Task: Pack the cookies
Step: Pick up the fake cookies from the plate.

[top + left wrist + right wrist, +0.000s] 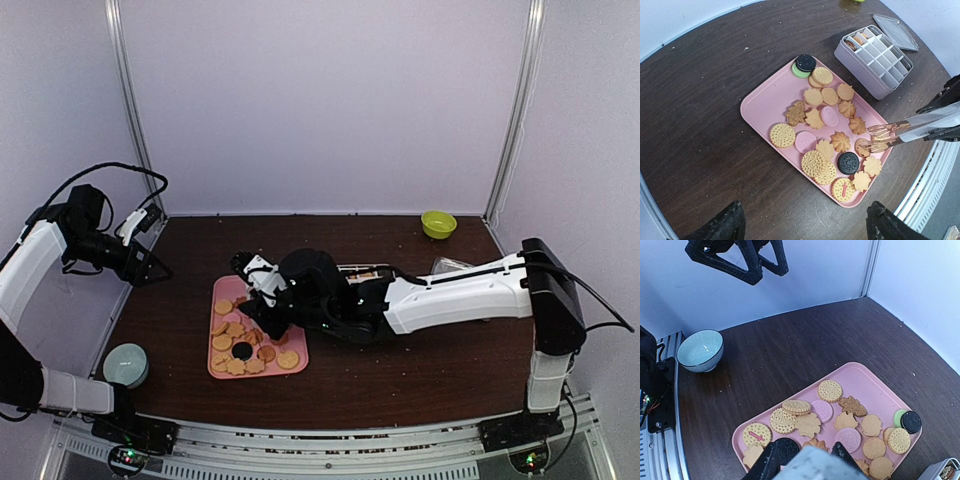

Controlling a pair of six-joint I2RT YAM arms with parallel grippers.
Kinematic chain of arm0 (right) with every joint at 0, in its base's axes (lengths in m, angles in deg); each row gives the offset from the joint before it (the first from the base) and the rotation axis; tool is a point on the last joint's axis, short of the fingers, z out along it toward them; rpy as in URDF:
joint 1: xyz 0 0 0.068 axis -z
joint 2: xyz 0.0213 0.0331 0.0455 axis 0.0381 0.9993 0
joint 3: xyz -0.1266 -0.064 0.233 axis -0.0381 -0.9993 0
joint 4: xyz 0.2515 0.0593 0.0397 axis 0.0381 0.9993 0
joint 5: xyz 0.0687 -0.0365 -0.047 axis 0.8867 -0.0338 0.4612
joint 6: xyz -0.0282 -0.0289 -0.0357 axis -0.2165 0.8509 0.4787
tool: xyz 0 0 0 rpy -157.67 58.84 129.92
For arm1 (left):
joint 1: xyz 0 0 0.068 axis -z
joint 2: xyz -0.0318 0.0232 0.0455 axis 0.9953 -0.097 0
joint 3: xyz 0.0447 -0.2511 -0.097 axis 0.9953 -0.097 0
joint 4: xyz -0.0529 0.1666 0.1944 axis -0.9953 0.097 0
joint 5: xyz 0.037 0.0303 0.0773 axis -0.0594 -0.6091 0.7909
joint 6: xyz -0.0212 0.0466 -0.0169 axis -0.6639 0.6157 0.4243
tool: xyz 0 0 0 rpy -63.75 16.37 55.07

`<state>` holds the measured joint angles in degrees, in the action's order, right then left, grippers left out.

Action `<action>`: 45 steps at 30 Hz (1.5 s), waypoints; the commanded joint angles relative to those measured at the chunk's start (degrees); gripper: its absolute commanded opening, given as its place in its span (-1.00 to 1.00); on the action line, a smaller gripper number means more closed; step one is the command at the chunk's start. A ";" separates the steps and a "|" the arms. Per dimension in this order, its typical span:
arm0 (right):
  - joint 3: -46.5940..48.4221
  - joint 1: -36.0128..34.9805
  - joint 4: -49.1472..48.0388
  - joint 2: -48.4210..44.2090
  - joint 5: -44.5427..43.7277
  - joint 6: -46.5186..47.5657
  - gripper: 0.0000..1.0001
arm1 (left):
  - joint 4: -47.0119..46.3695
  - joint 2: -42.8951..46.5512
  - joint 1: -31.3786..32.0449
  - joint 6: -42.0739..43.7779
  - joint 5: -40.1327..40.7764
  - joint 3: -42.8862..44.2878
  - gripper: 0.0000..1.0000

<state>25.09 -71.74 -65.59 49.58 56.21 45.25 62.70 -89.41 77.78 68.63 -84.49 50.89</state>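
The cookies (815, 119) lie on a pink tray (762, 107): golden rounds and flower shapes, a few pink, two black, one green. They also show in the right wrist view (807, 424) and the top view (236, 330). My right gripper (807, 466) is shut on metal tongs (890, 136), whose tips hover around a golden cookie (860, 147) at one end of the tray. In the top view it (263, 292) reaches over the tray. My left gripper (806, 221) is open and empty, high above the table at the left (150, 266).
A grey compartment box (875, 60) with a few cookies in one corner stands beyond the tray, its lid (897, 31) beside it. A pale blue bowl (700, 350) sits at the near left corner (126, 364). A green bowl (438, 223) is at the far right.
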 commanded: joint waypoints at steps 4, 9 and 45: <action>2.91 -0.17 -4.04 0.99 0.68 -0.47 -0.31 | 0.43 0.90 -0.37 0.87 -0.46 -0.08 0.72; 3.99 -0.39 -4.53 1.55 1.33 -0.46 -0.31 | 0.41 0.88 -0.30 0.92 -0.54 -0.16 0.73; 2.52 -2.55 -2.43 2.42 2.23 -0.16 -0.31 | 0.42 0.60 -0.41 0.85 -1.07 0.14 0.72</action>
<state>25.25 -73.78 -68.37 51.42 58.02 45.27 62.68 -89.41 77.78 68.81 -84.49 50.89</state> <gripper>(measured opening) 0.348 0.863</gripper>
